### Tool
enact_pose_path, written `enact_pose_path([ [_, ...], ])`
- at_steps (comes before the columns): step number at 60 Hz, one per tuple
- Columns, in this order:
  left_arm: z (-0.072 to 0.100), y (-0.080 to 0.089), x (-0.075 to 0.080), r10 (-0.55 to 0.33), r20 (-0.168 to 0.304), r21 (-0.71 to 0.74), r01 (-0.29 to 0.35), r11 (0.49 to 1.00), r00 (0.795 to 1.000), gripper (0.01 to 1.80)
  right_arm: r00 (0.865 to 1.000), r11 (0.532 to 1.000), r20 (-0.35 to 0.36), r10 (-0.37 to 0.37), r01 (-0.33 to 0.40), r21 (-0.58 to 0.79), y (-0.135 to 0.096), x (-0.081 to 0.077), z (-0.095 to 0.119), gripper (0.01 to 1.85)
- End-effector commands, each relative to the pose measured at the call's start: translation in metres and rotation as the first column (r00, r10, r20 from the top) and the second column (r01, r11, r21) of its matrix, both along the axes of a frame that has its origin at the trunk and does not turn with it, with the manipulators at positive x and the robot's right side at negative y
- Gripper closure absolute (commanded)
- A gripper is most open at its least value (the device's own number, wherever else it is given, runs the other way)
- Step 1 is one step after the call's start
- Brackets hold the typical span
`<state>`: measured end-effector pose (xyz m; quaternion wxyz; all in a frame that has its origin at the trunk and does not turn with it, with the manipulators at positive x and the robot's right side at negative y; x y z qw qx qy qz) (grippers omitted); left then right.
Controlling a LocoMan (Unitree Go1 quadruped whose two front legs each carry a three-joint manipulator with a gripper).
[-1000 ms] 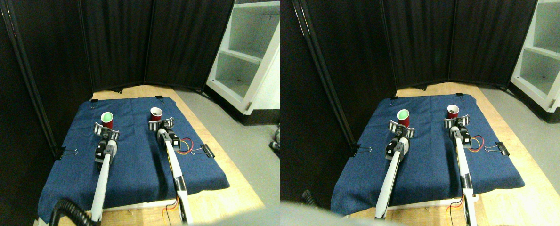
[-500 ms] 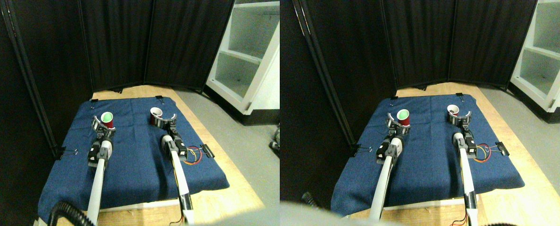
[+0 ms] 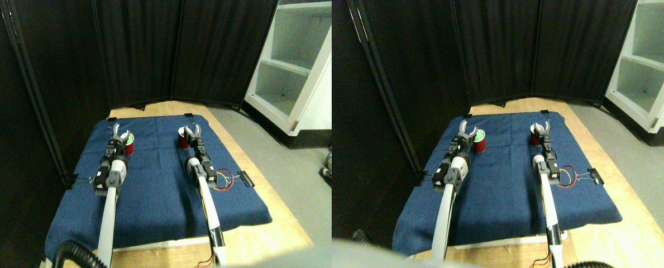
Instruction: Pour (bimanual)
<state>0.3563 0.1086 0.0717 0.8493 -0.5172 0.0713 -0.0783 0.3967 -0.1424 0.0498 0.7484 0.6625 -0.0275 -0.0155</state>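
Observation:
Two red cups stand on the blue cloth (image 3: pixel 158 190). The left cup (image 3: pixel 129 144) has green contents. The right cup (image 3: pixel 182 138) shows a pale inside. My left gripper (image 3: pixel 120 132) is raised at the left cup's rim, slightly to its left, jaws spread and open with nothing in them. Over the right edge of the right cup, my right gripper (image 3: pixel 192 130) also stands open. It hides part of that cup. Whether either gripper touches its cup I cannot tell.
The cloth is held to a wooden table (image 3: pixel 264 223) by binder clips (image 3: pixel 246 178). Red and yellow wires (image 3: pixel 224 183) loop beside the right arm. A black folding screen (image 3: pixel 142 50) closes the back and left; a white shelf unit (image 3: pixel 292 67) stands at the right.
Both arms have reached forward and lifted. Their jaws now point upward at the cups' rims instead of lying flat in front of the cups. The left arm shifted left.

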Motion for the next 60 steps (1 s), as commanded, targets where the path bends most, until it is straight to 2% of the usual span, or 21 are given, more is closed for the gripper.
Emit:
enact_pose_path([
  [1,0.015,-0.006,-0.007,-0.044,0.055,-0.017,0.045,0.999,0.998,1.48,0.998,1.0,0.056,0.014,-0.015,0.018,0.005,-0.003,0.012,1.53],
  [7,0.017,-0.01,-0.017,-0.079,0.064,0.003,0.079,0.997,0.995,1.48,0.996,1.0,0.085,0.016,-0.015,-0.008,0.006,-0.013,0.017,1.53],
  [11,0.014,-0.012,-0.023,-0.08,0.064,0.002,0.08,0.997,0.995,1.48,0.991,0.999,0.124,0.042,-0.043,0.0,0.007,-0.019,0.02,1.53],
  [17,0.009,-0.014,-0.028,-0.079,0.059,-0.011,0.08,0.997,0.995,1.48,0.989,0.998,0.134,0.055,-0.057,0.015,0.007,-0.027,0.022,1.53],
  [24,0.003,-0.015,-0.031,-0.084,0.054,-0.007,0.084,0.996,0.995,1.48,0.987,0.998,0.15,0.061,-0.063,0.013,0.008,-0.036,0.023,1.53],
  [32,-0.008,-0.015,-0.03,-0.056,0.055,0.035,0.054,0.998,0.997,1.48,0.987,0.999,0.152,0.046,-0.047,0.002,0.008,-0.046,0.025,1.53],
  [37,-0.014,-0.015,-0.027,-0.046,0.066,0.08,0.041,0.996,0.997,1.32,0.988,0.999,0.15,0.047,-0.047,0.002,0.007,-0.048,0.025,1.53],
  [42,-0.024,-0.015,-0.022,-0.036,0.086,0.118,0.026,0.993,0.996,0.92,0.986,0.998,0.155,0.057,-0.056,-0.013,0.006,-0.052,0.027,1.51],
  [44,-0.025,-0.015,-0.022,-0.03,0.088,0.118,0.02,0.993,0.996,0.89,0.985,0.998,0.159,0.061,-0.06,-0.014,0.006,-0.052,0.027,1.51],
  [45,-0.028,-0.015,-0.019,-0.013,0.117,0.127,-0.002,0.992,0.993,0.83,0.984,0.998,0.165,0.067,-0.063,-0.028,0.005,-0.053,0.027,1.52],
  [46,-0.029,-0.016,-0.017,0.003,0.14,0.119,-0.02,0.993,0.99,0.86,0.983,0.997,0.168,0.069,-0.066,-0.025,0.004,-0.053,0.027,1.52],
  [48,-0.029,-0.016,-0.017,0.009,0.148,0.113,-0.026,0.993,0.989,0.88,0.983,0.997,0.168,0.07,-0.067,-0.023,0.004,-0.053,0.027,1.52],
  [51,-0.029,-0.017,-0.013,0.009,0.168,0.077,-0.022,0.997,0.986,1.01,0.984,0.997,0.165,0.07,-0.067,-0.024,0.003,-0.054,0.027,1.53],
  [60,-0.027,-0.018,-0.013,-0.011,0.167,0.092,-0.004,0.996,0.986,1.0,0.984,0.998,0.163,0.068,-0.066,-0.016,0.002,-0.054,0.028,1.53],
])
